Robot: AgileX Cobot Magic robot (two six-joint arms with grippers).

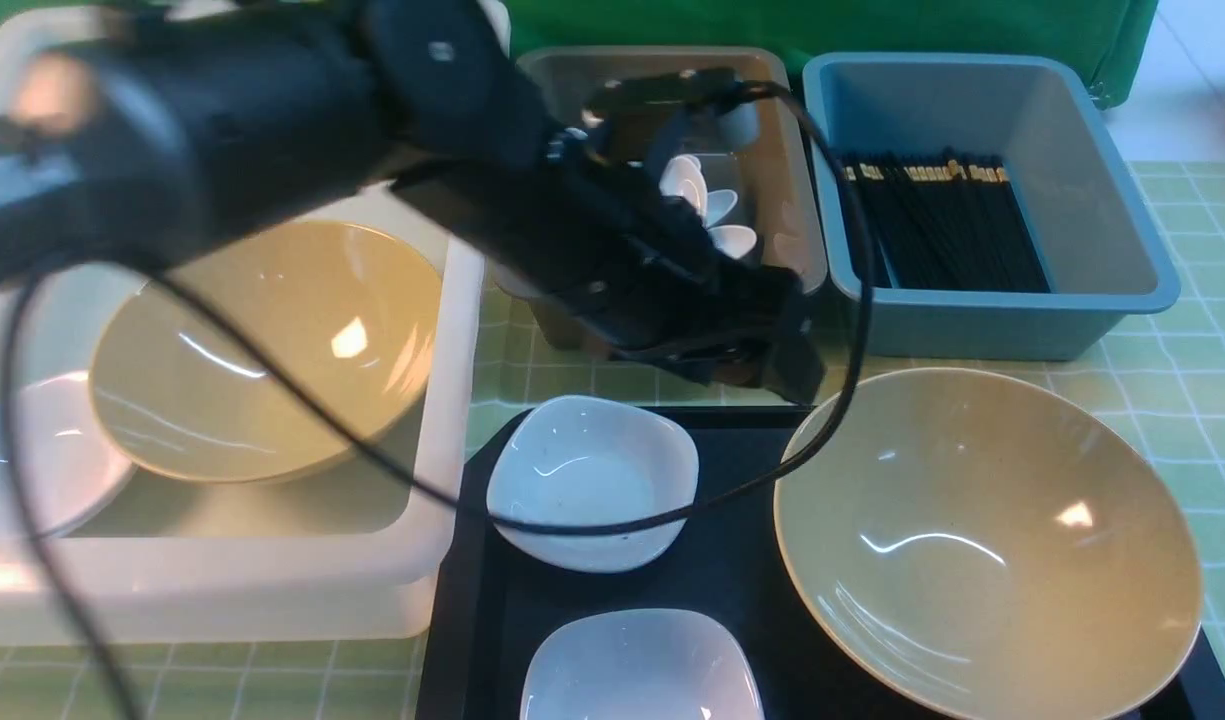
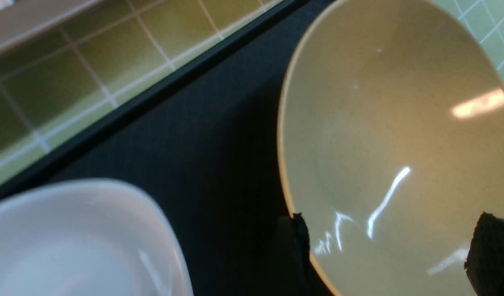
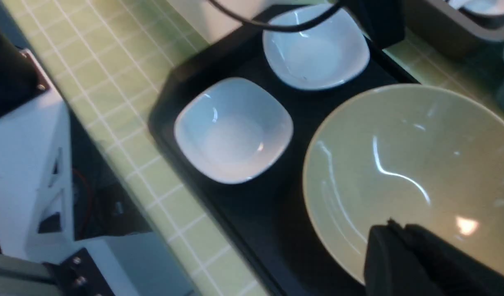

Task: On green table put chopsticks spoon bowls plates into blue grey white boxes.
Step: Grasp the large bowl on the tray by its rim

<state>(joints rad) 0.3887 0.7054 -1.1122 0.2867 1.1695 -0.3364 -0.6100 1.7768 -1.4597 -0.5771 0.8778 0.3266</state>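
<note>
In the front view, the left gripper hangs at the far rim of the bowl on the tray; the right arm is out of sight. In the left wrist view, its jaws stand apart and empty, one outside that rim and the other over the hollow, so the left looks set to pinch. In the right wrist view, the right gripper, closed with nothing seen in it, hovers over the bowl's near edge.

A robot lab bench: grid-marked green table, blue box, black tray.
</note>
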